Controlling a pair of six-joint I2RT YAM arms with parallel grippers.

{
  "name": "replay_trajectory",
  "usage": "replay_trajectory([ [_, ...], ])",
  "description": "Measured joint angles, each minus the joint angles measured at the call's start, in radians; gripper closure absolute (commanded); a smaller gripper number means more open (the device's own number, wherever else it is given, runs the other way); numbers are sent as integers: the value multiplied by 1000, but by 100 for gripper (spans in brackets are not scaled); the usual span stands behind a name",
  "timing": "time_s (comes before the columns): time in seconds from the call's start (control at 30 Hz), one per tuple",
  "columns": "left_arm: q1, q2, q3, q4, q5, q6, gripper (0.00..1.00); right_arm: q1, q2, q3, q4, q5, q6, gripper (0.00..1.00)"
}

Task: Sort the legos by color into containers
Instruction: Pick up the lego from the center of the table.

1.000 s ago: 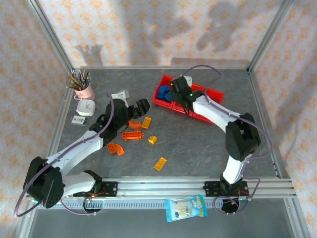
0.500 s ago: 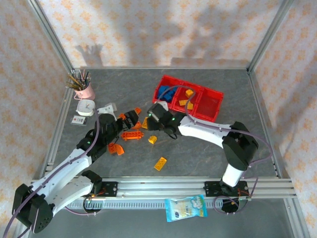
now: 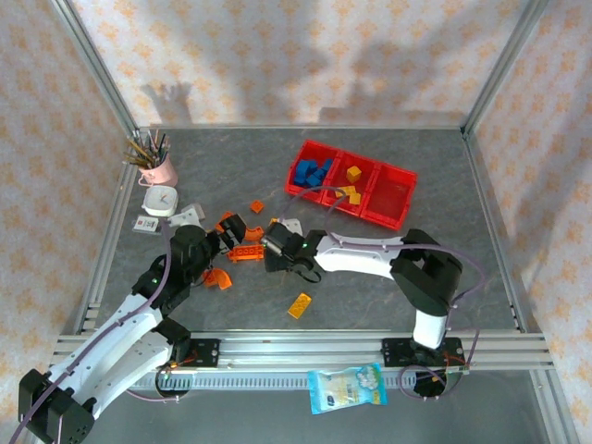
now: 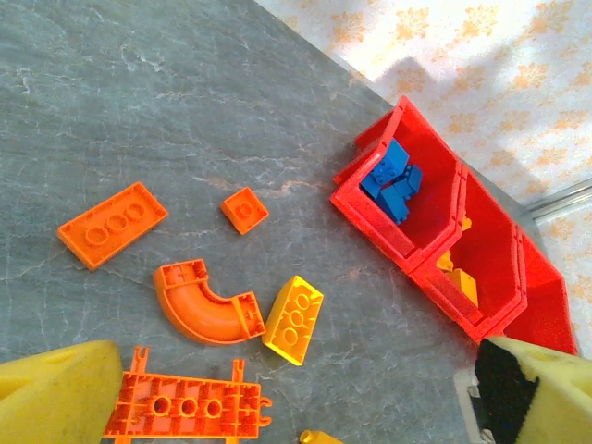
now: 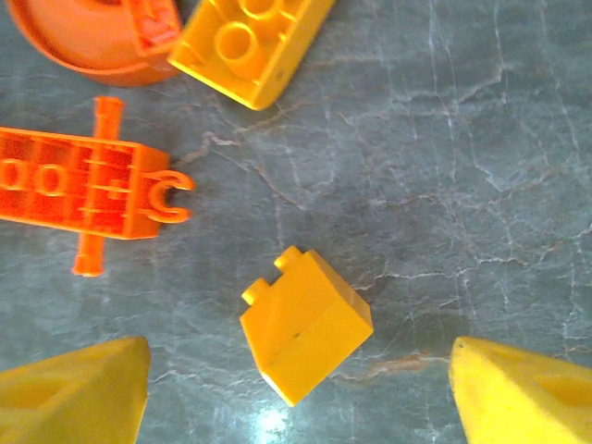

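Right claw (image 5: pixel 296 351) hangs wide open, empty, a small yellow brick (image 5: pixel 307 338) on the table between its fingers. Left claw (image 3: pixel 229 231), open and empty too, hovers by the orange pieces (image 3: pixel 245 252). Blues (image 3: pixel 312 172) fill the left bin (image 3: pixel 303 195), yellows (image 3: pixel 351 174) the middle; the right bin (image 3: pixel 390 196) looks bare, so roughly half remains.

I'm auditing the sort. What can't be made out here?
Top view: the yellow brick under the right gripper, hidden by that gripper.
Left wrist view: the far bin, its inside blocked by its own wall.
Right wrist view: the arched orange brick, cut by the top edge.
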Motion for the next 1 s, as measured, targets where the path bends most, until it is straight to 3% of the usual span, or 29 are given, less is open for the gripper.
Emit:
replay_trajectory([
  [0.67,6,35,0,4,9,-5,1,0,73,11,18,55,161,67],
  [1.0,6,40,0,5,16,-5,1,-11,-3,-26,33,64,142,77],
])
